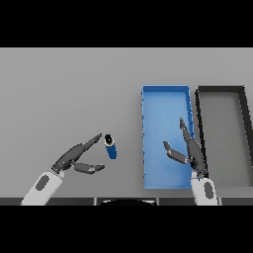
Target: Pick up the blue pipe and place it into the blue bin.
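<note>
A short blue pipe (110, 146) with a dark open end lies on the grey table, left of the blue bin (165, 99). My left hand (74, 157) is open just left of the pipe, its fingers stretched toward the pipe's dark end and its thumb below, without touching it. My right hand (190, 149) hangs open over the right side of the blue bin, fingers pointing away from me and thumb out to the left. Nothing lies in the bin.
A black bin (245, 128) with a grey floor stands directly right of the blue bin, their walls almost touching. Bare grey table stretches to the left and behind the pipe.
</note>
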Controlling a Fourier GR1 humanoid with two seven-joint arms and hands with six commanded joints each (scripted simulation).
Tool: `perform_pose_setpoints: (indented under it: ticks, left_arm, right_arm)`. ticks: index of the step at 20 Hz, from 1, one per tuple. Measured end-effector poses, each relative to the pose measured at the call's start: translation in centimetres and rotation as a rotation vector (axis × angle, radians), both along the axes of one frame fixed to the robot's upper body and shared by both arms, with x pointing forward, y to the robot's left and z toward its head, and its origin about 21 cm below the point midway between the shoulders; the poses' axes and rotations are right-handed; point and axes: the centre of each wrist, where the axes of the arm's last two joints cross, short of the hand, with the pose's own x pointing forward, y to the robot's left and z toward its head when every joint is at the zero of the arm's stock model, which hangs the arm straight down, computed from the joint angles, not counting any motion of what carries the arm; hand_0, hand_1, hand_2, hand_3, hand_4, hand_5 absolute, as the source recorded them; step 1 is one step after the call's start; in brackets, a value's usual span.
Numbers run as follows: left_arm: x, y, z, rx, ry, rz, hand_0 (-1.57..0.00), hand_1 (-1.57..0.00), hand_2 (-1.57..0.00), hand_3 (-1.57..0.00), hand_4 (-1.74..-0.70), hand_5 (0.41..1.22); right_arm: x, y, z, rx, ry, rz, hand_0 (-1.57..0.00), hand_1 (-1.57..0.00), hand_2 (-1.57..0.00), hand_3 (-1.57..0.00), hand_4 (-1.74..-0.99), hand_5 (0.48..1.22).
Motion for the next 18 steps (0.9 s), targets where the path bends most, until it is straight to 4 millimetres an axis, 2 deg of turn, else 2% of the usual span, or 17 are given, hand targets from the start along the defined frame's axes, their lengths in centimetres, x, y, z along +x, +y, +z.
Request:
perform_pose_setpoints:
  ticks: [5, 12, 15, 16, 17, 18]
  left_arm:
    - [0.7, -3.3, -1.2, -0.035, -0.043, -0.006, 0.0, 0.0, 0.0, 0.0, -1.23, 0.502]
    - [2.5, -6.0, -3.2, -0.026, -0.064, -0.009, 0.0, 0.0, 0.0, 0.0, -1.16, 0.491]
    - [2.6, -7.8, -3.6, -0.084, -0.039, -0.034, 0.0, 0.0, -0.02, -0.02, -1.22, 0.536]
    - [2.9, -7.9, -3.6, -0.109, -0.027, -0.031, 0.0, 0.0, -0.08, -0.07, -1.24, 0.566]
    - [3.1, -8.2, -3.6, -0.118, -0.015, -0.027, 0.0, -0.09, -0.21, -0.2, -1.28, 0.607]
    - [3.0, -8.4, -3.8, -0.136, -0.018, -0.024, -0.09, -0.25, -0.39, -0.47, -1.31, 0.73]
  right_arm:
    - [0.3, -0.3, 0.4, 0.01, 0.007, -0.006, 0.0, 0.0, 0.0, 0.0, -1.314, 0.653]
    - [-0.4, -0.5, 0.0, 0.01, 0.028, -0.009, 0.0, 0.0, 0.0, 0.0, -1.323, 0.665]
    - [-0.2, -0.4, 0.0, 0.001, 0.034, -0.017, 0.0, 0.0, 0.0, 0.0, -1.321, 0.664]
    - [-0.1, -0.5, -0.2, 0.004, 0.038, -0.017, 0.0, 0.0, 0.0, 0.0, -1.322, 0.664]
    - [-0.3, -0.4, 0.0, 0.006, 0.018, -0.012, 0.0, 0.0, 0.0, 0.0, -1.32, 0.664]
    - [-0.6, -0.6, -0.1, 0.0, 0.016, -0.008, 0.0, 0.0, 0.0, 0.0, -1.319, 0.663]
